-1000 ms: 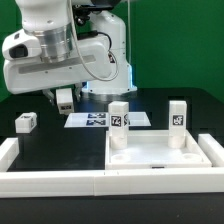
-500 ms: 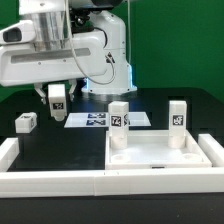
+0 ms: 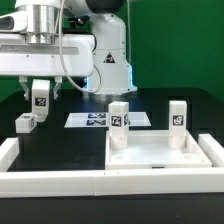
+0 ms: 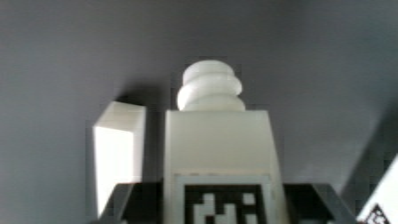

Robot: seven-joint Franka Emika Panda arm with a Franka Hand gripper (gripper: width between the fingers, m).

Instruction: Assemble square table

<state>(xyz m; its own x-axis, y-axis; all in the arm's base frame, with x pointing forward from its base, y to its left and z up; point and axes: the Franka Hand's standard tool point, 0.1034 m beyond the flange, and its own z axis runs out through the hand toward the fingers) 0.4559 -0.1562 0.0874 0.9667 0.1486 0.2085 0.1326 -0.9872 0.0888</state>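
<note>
The white square tabletop (image 3: 160,152) lies tray-like at the exterior view's right front. Two tagged legs (image 3: 119,124) (image 3: 178,117) stand upright on its far side. My gripper (image 3: 40,102) hangs at the exterior view's left, shut on a third white tagged leg (image 3: 40,96), held clear of the table. In the wrist view that leg (image 4: 222,125) runs out from between the dark fingers (image 4: 139,196) of my gripper (image 4: 222,205), rounded tip away and tag near the jaws. A loose leg block (image 3: 25,122) lies on the black table just below and left of the held one; the end of the left border rail shows in the wrist view as a white block (image 4: 116,140) beside the held leg.
The marker board (image 3: 92,119) lies flat behind the tabletop, near the robot's base. A long white border rail (image 3: 50,180) runs along the front edge and up the exterior view's left side. A green wall backs the scene.
The arm has swung toward the exterior view's left with the leg in its grip, ending above the loose leg block. The tabletop and its two legs have not moved.
</note>
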